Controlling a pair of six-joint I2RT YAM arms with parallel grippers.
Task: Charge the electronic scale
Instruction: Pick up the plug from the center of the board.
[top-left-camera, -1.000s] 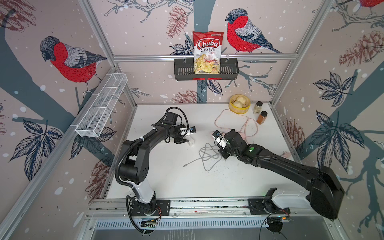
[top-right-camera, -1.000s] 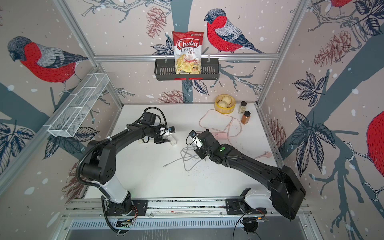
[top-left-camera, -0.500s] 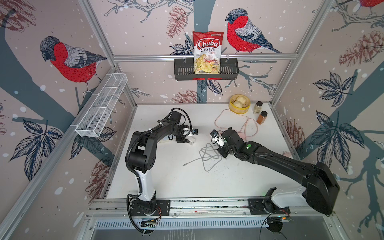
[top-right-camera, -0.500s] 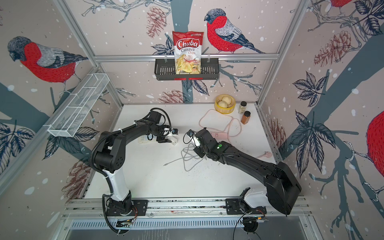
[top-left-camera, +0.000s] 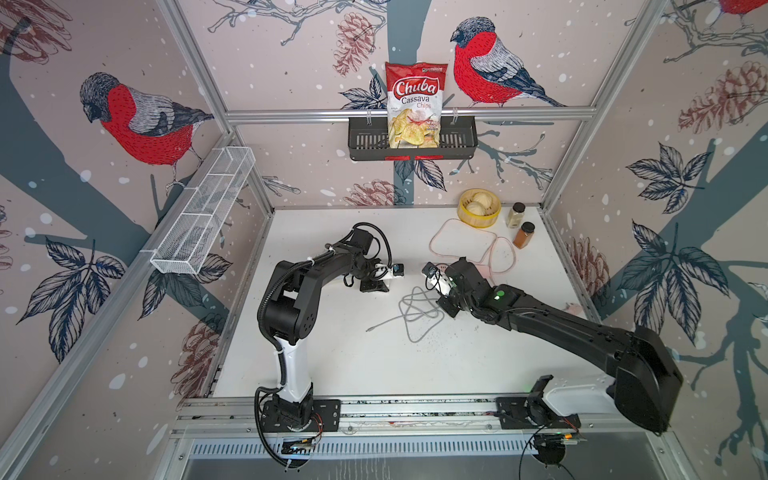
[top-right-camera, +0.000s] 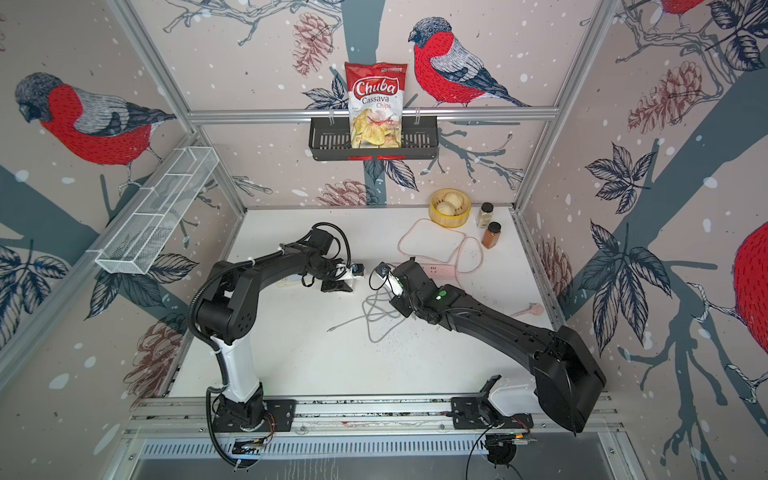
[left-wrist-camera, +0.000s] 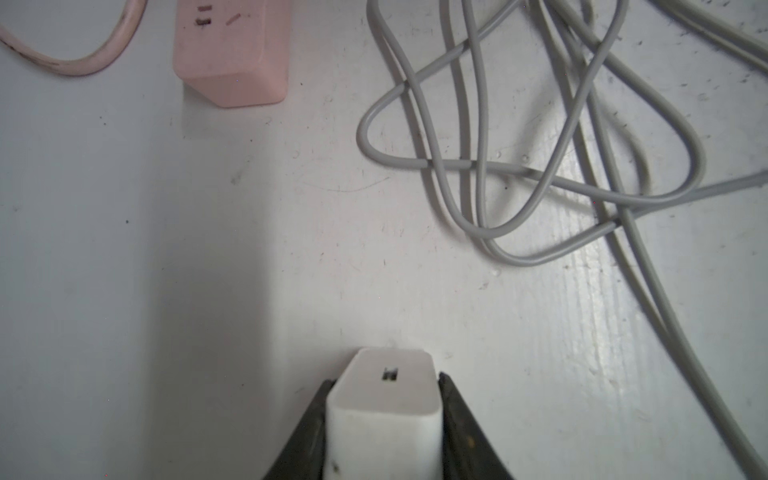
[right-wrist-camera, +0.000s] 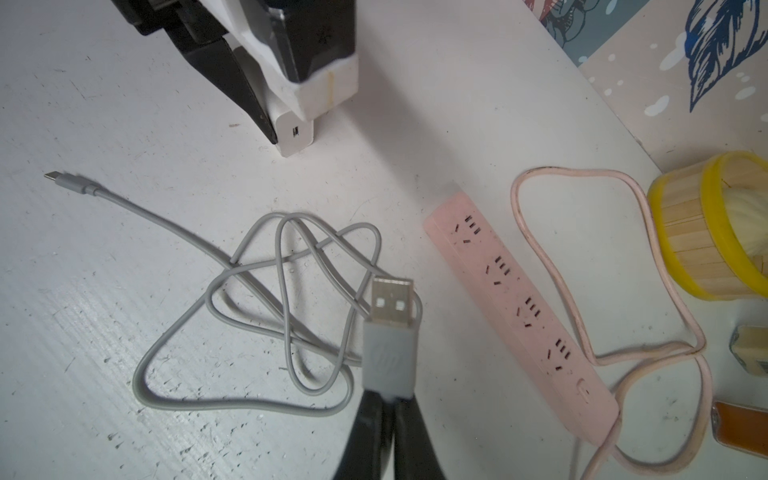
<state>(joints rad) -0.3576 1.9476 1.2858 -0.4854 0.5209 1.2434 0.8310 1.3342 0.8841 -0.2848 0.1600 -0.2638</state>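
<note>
table (top-left-camera: 374, 365): white and scuffed, both arms reached in over its middle
right arm (top-left-camera: 561, 328): black, stretched low toward the centre from the front rail
left arm (top-left-camera: 316, 270): black with a white lower link, elbow up, wrist facing the right arm's wrist, the two apart
wire basket (top-left-camera: 203, 216): white mesh, hung on the left wall frame
rack (top-left-camera: 365, 143): black, hooked on the back rail
chips bag (top-left-camera: 415, 104): red and white, stood upright in the rack
power strip (right-wrist-camera: 519, 307): pink, lay flat on the table beyond the right wrist, sockets up
strip cord (right-wrist-camera: 516, 195): pink, looped loosely across the table toward the steamer
electronic scale (top-right-camera: 288, 282): mostly hidden under the left arm; only a cream edge showed in a top view, on the table at the left side
usb cable (left-wrist-camera: 482, 124): grey, tangled loops on the table between the two wrists; its small end (right-wrist-camera: 66, 180) lay loose on the table
steamer (top-left-camera: 478, 224): yellow-rimmed bamboo, pale buns inside, back right corner
spice jars: one pale (top-left-camera: 516, 214), one orange-brown (top-left-camera: 524, 235), just beside the steamer
charger cube (left-wrist-camera: 384, 415): white, port face pointing outward, lower end down at the table, well apart from the power strip
usb-a plug (right-wrist-camera: 390, 307): metal tip pointing away from the jaws, held up off the table over the tangle
left gripper (left-wrist-camera: 385, 379): jaws closing on both sides of the charger cube, not yet pinching it
right gripper (right-wrist-camera: 388, 395): jaws pressed together on the usb-a plug's grey housing
</note>
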